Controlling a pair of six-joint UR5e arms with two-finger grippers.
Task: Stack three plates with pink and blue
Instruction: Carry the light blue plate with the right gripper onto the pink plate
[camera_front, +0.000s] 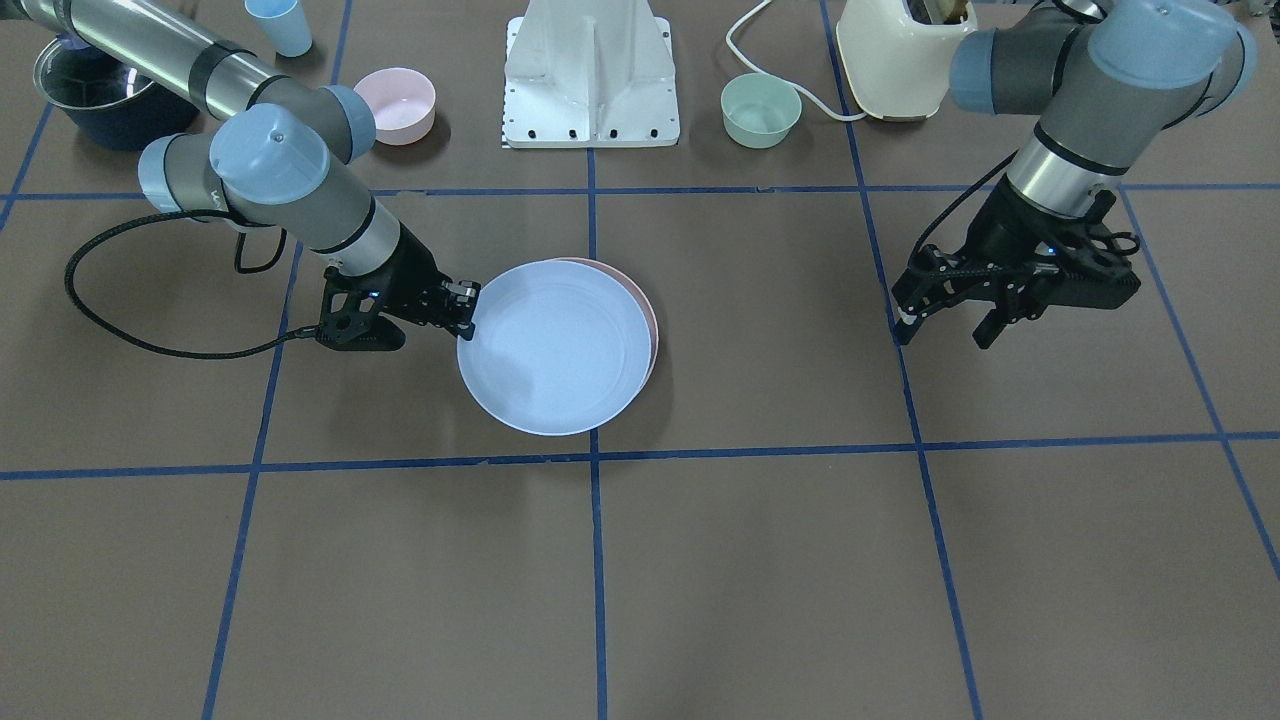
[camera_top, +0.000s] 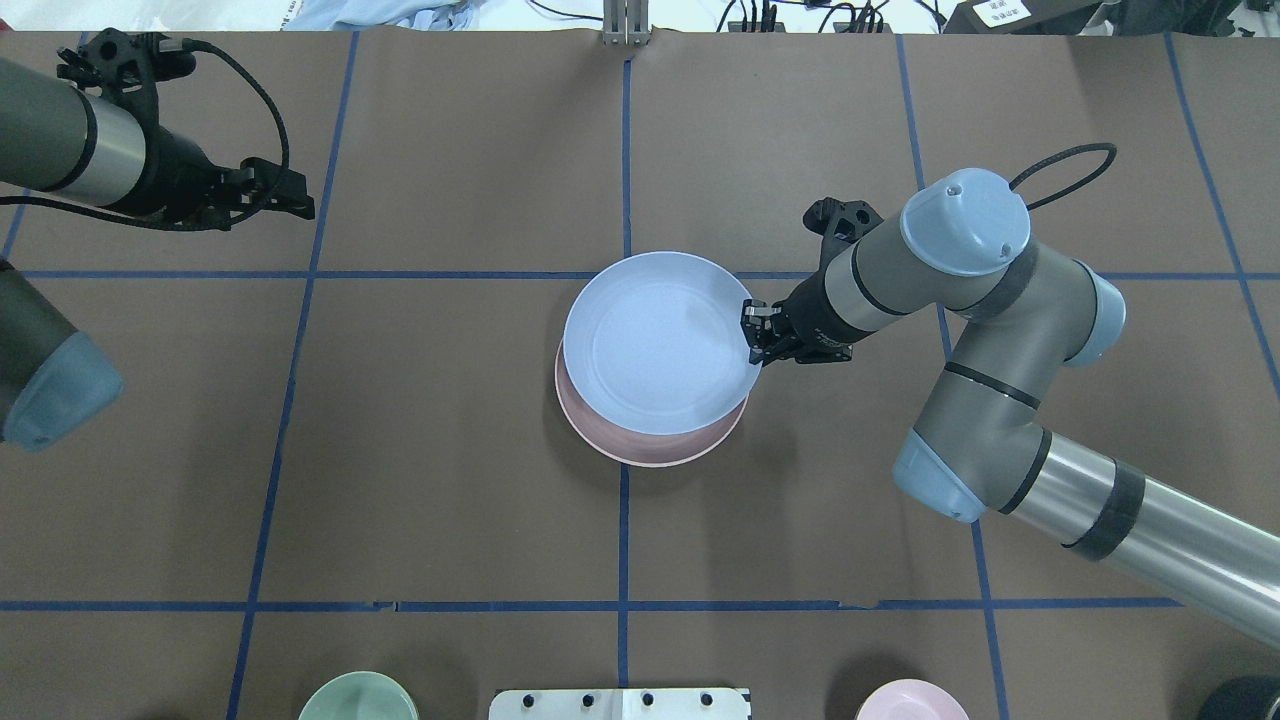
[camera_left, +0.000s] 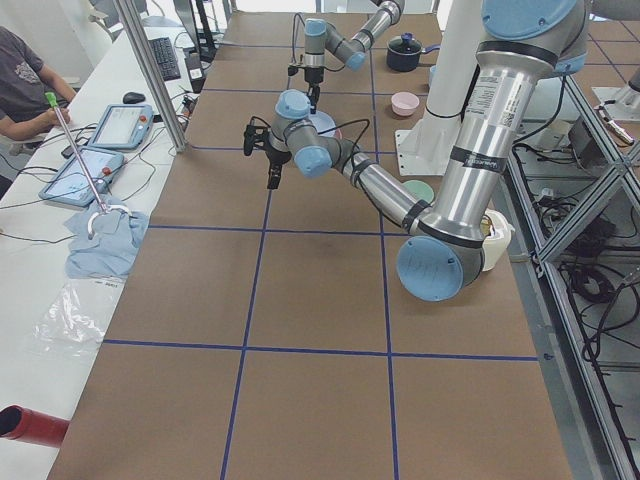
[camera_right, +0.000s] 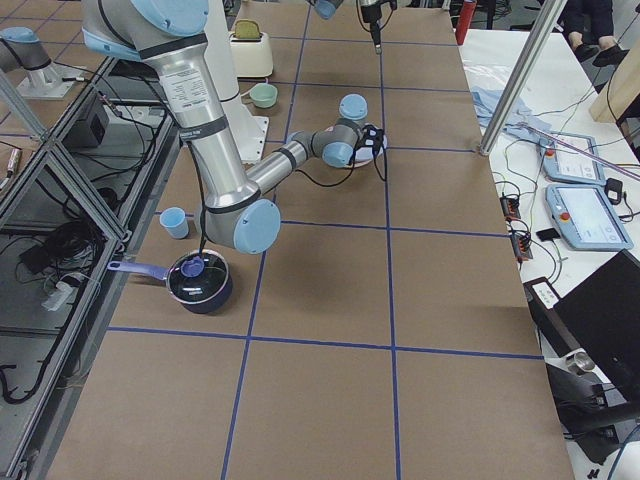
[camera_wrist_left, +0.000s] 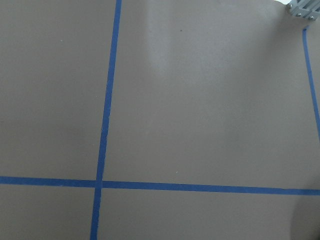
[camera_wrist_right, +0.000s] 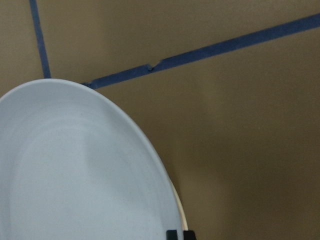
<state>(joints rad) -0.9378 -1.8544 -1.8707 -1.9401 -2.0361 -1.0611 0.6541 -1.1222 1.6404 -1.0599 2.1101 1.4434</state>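
we found the light blue plate (camera_top: 655, 345) near the middle of the table (camera_top: 430, 480). it lay over the pale pink plate (camera_top: 645, 452), shifted toward the far side, away from the robot, so a crescent of pink rim showed on the near side. we could not tell whether the blue plate rested on the pink one or hung just above it. the right gripper (camera_top: 757, 337) was pinched narrow on the blue plate's right rim. in the right wrist view a pale sliver of rim (camera_wrist_right: 179, 212) showed under the blue plate, and we could not tell its colour. the left gripper (camera_front: 948, 328) hovered well apart to the left, fingers spread wide, holding nothing. a pink bowl (camera_front: 395, 105) and a mint-green bowl (camera_front: 761, 110) stood on either side of the robot's base (camera_front: 592, 80).
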